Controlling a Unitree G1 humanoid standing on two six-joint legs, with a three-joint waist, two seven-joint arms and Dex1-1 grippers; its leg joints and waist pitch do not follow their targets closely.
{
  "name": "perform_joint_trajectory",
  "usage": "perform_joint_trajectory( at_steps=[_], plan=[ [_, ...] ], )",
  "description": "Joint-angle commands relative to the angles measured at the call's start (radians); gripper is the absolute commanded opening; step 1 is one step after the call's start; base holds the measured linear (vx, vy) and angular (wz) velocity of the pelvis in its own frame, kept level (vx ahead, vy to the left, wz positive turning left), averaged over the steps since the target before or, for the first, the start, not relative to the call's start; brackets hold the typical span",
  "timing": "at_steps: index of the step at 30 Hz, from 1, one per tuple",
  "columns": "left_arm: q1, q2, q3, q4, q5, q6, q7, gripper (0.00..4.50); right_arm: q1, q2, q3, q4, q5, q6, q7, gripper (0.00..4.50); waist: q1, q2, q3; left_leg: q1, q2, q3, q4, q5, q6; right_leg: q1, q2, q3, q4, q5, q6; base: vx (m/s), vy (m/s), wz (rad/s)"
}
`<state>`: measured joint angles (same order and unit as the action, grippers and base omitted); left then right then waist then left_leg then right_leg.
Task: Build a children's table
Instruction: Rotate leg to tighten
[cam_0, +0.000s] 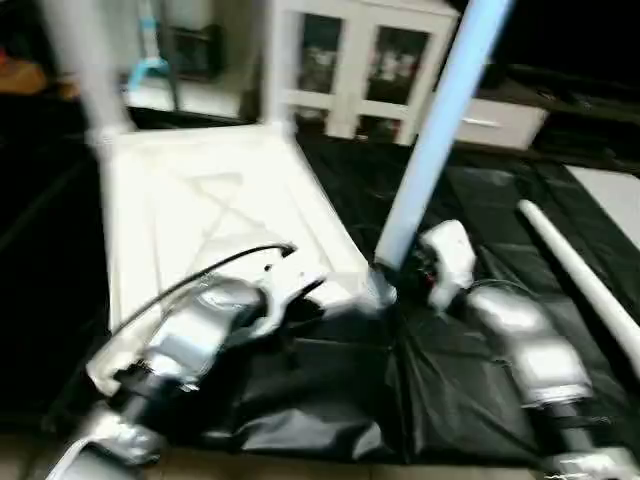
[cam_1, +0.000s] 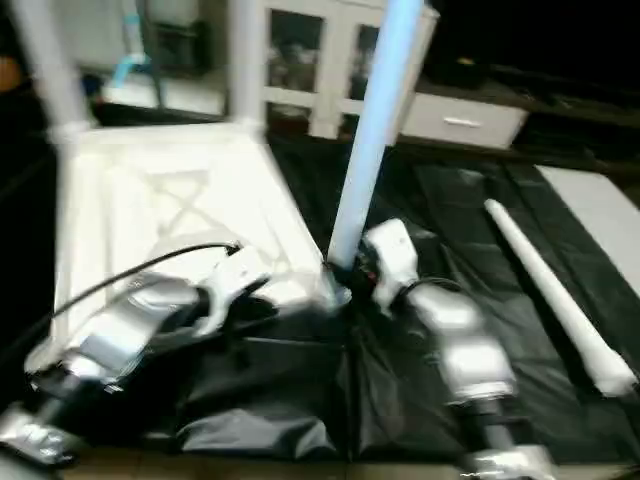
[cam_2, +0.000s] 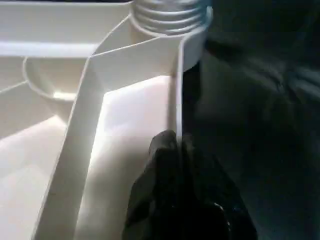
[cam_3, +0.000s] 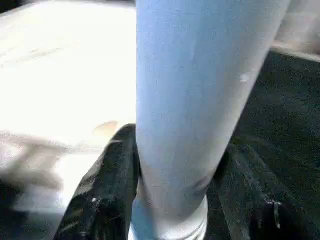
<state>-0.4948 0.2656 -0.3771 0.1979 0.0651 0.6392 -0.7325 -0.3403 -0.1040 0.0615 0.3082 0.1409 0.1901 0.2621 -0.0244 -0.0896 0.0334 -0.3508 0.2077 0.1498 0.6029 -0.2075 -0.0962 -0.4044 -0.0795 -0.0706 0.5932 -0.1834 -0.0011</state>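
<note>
The white table top lies upside down on black cloth, ribs up. Two white legs stand in its far corners. A third leg stands tilted in the near right corner socket, its threads showing above the socket. My right gripper is shut on this leg just above its base, one black finger on each side. My left gripper is shut on the top's thin rim close to that corner. A fourth leg lies loose on the cloth to the right.
Black cloth covers the floor around the top and bunches up in front of my arms. A white cabinet with glass doors stands behind. A flat white board lies at the far right.
</note>
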Motion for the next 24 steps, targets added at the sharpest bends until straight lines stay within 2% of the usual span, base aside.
perform_joint_trajectory(
  at_steps=[1,2,3,5,8,9,10,11,12,13,14,15,17,18,19,20,22,24],
  plan=[
    [-0.024,-0.016,0.029,0.010,0.017,-0.003,0.064,0.00,0.027,0.021,-0.076,0.099,-0.093,-0.019,-0.251,1.86,-0.010,0.021,-0.044,-0.011,0.012,-0.019,-0.095,-0.403,-0.056,0.040,-0.050,0.016,-0.099,-0.540,-0.036,0.000,0.000,0.00],
    [-0.024,-0.020,0.029,0.010,0.016,-0.003,0.065,0.00,0.026,0.030,-0.076,0.101,-0.091,-0.022,-0.257,1.86,-0.012,0.023,-0.042,-0.002,0.012,-0.015,-0.093,-0.416,-0.048,0.027,-0.049,0.020,-0.102,-0.491,-0.054,0.000,0.000,0.00],
    [-0.027,-0.025,0.025,0.005,0.016,0.005,0.064,0.00,0.015,0.048,-0.064,0.110,-0.083,-0.021,-0.248,1.86,-0.009,0.030,-0.043,0.003,0.011,-0.014,-0.093,-0.421,-0.046,0.027,-0.048,0.022,-0.100,-0.462,-0.066,0.000,0.000,0.00],
    [-0.028,-0.009,0.016,0.001,0.021,0.001,0.047,0.00,-0.007,0.078,-0.079,0.113,-0.008,-0.060,-0.168,1.86,-0.013,0.027,-0.039,0.003,0.012,-0.010,-0.096,-0.450,-0.031,0.025,-0.043,0.026,-0.096,-0.422,-0.087,0.000,0.000,0.00],
    [-0.026,0.017,0.012,0.004,0.026,-0.005,0.026,0.00,-0.013,0.076,-0.066,0.067,0.074,-0.077,0.020,1.86,-0.014,0.028,-0.040,-0.003,0.014,-0.007,-0.097,-0.417,-0.016,0.033,-0.045,0.034,-0.088,-0.358,-0.112,0.000,0.000,0.00],
    [-0.022,0.038,0.008,0.001,0.022,-0.006,-0.004,0.00,0.001,0.039,-0.040,0.008,0.085,-0.089,0.132,2.20,-0.013,0.028,-0.041,-0.006,0.015,-0.004,-0.097,-0.389,-0.007,0.037,-0.045,0.036,-0.084,-0.319,-0.128,0.000,0.000,0.00],
    [-0.020,0.047,0.005,0.000,0.020,-0.011,-0.016,0.00,0.005,0.025,-0.036,-0.011,0.090,-0.080,0.153,2.40,-0.008,0.026,-0.043,-0.005,0.016,-0.001,-0.094,-0.356,0.004,0.041,-0.045,0.038,-0.082,-0.295,-0.138,0.000,0.000,0.00],
    [-0.019,0.056,0.001,0.000,0.018,-0.017,-0.026,0.00,0.007,0.014,-0.033,-0.025,0.094,-0.069,0.165,2.54,-0.007,0.025,-0.044,-0.003,0.017,0.005,-0.092,-0.326,0.014,0.035,-0.044,0.042,-0.079,-0.277,-0.155,0.000,0.000,0.00],
    [-0.014,0.083,-0.013,-0.005,0.012,-0.025,-0.064,0.00,0.010,-0.017,-0.029,-0.050,0.100,-0.053,0.195,2.54,-0.004,0.024,-0.044,-0.002,0.016,0.008,-0.090,-0.315,0.019,0.035,-0.043,0.042,-0.079,-0.276,-0.161,0.000,0.000,0.00],
    [-0.010,0.098,-0.021,-0.007,0.008,-0.030,-0.084,0.00,0.011,-0.035,-0.023,-0.061,0.101,-0.053,0.199,2.60,0.000,0.025,-0.045,-0.006,0.017,0.009,-0.090,-0.288,0.024,0.039,-0.045,0.044,-0.075,-0.269,-0.166,0.000,0.000,0.00],
    [0.001,0.133,-0.041,-0.016,-0.004,-0.094,-0.153,0.00,0.010,-0.063,-0.027,-0.081,0.132,-0.016,0.238,2.88,0.002,0.025,-0.045,-0.012,0.016,0.008,-0.093,-0.259,0.028,0.044,-0.044,0.042,-0.075,-0.272,-0.161,0.000,0.000,0.00],
    [0.009,0.158,-0.050,-0.024,-0.014,-0.128,-0.198,0.00,0.010,-0.089,-0.027,-0.095,0.161,0.013,0.284,2.88,0.006,0.027,-0.047,-0.009,0.017,0.009,-0.091,-0.245,0.029,0.044,-0.046,0.044,-0.074,-0.266,-0.162,0.000,0.000,0.00],
    [0.033,0.221,-0.063,-0.057,-0.052,-0.217,-0.327,0.00,0.015,-0.194,-0.002,-0.118,0.209,0.056,0.471,3.00,0.013,0.029,-0.052,-0.006,0.019,0.011,-0.086,-0.182,0.044,0.048,-0.044,0.045,-0.063,-0.182,-0.187,0.027,-0.009,0.01],
    [0.041,0.239,-0.067,-0.068,-0.064,-0.247,-0.366,0.00,0.016,-0.222,0.005,-0.121,0.217,0.064,0.518,3.00,0.014,0.029,-0.052,-0.007,0.021,0.014,-0.083,-0.141,0.064,0.050,-0.043,0.046,-0.054,-0.109,-0.213,0.054,0.002,0.02],
    [0.058,0.282,-0.081,-0.102,-0.090,-0.246,-0.446,0.00,0.021,-0.278,0.012,-0.125,0.231,0.054,0.623,3.00,0.018,0.033,-0.051,-0.004,0.021,0.018,-0.080,-0.107,0.075,0.046,-0.043,0.047,-0.047,-0.055,-0.236,0.054,0.002,0.02],
    [0.063,0.304,-0.088,-0.116,-0.095,-0.231,-0.474,0.00,0.024,-0.314,0.014,-0.123,0.236,0.039,0.698,3.00,0.020,0.033,-0.052,-0.002,0.023,0.019,-0.079,-0.103,0.079,0.046,-0.044,0.047,-0.042,-0.035,-0.249,0.076,0.010,0.03],
    [0.067,0.322,-0.092,-0.128,-0.103,-0.210,-0.499,0.00,0.021,-0.352,0.004,-0.109,0.239,0.004,0.786,3.00,0.033,0.033,-0.053,0.010,0.023,0.027,-0.074,-0.063,0.104,0.041,-0.040,0.048,-0.031,0.047,-0.290,0.075,0.015,0.06],
    [0.069,0.327,-0.093,-0.136,-0.111,-0.206,-0.513,0.00,0.013,-0.357,-0.010,-0.099,0.252,0.011,0.806,3.00,0.039,0.029,-0.051,0.009,0.023,0.031,-0.073,-0.049,0.110,0.044,-0.041,0.049,-0.029,0.054,-0.303,0.000,0.000,0.00]
  ],
)
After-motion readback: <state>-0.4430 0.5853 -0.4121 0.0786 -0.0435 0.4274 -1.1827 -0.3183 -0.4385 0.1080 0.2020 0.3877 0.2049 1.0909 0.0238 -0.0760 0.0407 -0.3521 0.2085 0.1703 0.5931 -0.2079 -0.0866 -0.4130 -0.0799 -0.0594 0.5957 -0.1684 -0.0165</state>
